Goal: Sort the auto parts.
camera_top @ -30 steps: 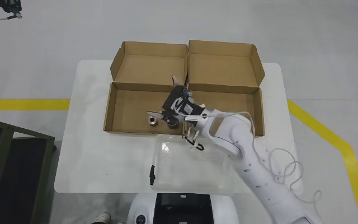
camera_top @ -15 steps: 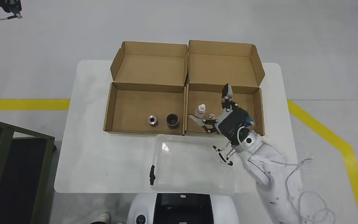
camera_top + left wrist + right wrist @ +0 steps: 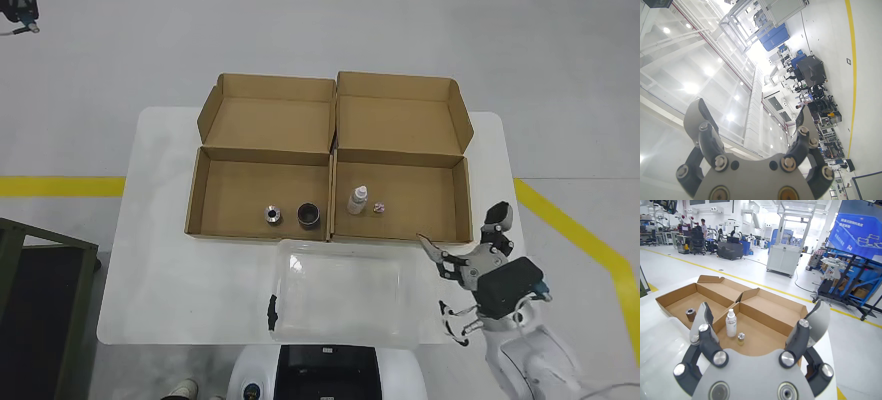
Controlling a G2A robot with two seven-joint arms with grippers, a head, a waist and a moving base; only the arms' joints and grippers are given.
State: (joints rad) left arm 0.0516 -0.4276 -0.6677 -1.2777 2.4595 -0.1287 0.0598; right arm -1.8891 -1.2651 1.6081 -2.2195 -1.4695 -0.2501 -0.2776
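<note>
The right pincer (image 3: pixel 463 235) is spread wide with nothing between its fingers. It is poised by the near right corner of the right cardboard box (image 3: pixel 440 190), close to the right edge of the white bench (image 3: pixel 160 280). The left pincer (image 3: pixel 752 108) is also wide open and holds nothing. It points up toward a bright ceiling, and where it sits over the bench cannot be told.

Just ahead of the right pincer, inside the right box, a small clear spray bottle (image 3: pixel 731 323) stands upright. A small brass-coloured part with a silver cap (image 3: pixel 741 338) stands just beside the bottle, on the side nearer the pincer.

Further off, to the robot's left of the pincer, the left cardboard box (image 3: pixel 230 190) sits side by side with the right one. Both lids are folded open on the far side from the pincer. Two short round parts stand near each other by the left box's front wall. The closer is a dark cylinder (image 3: pixel 307 212), and beyond it is a metal ring-shaped part (image 3: pixel 271 213).

Also to the pincer's left, a clear plastic tub (image 3: pixel 300 300) rests on the bench, on the near side of the boxes' front walls. A small black piece (image 3: pixel 270 312) lies at the tub's edge farthest from the pincer.
</note>
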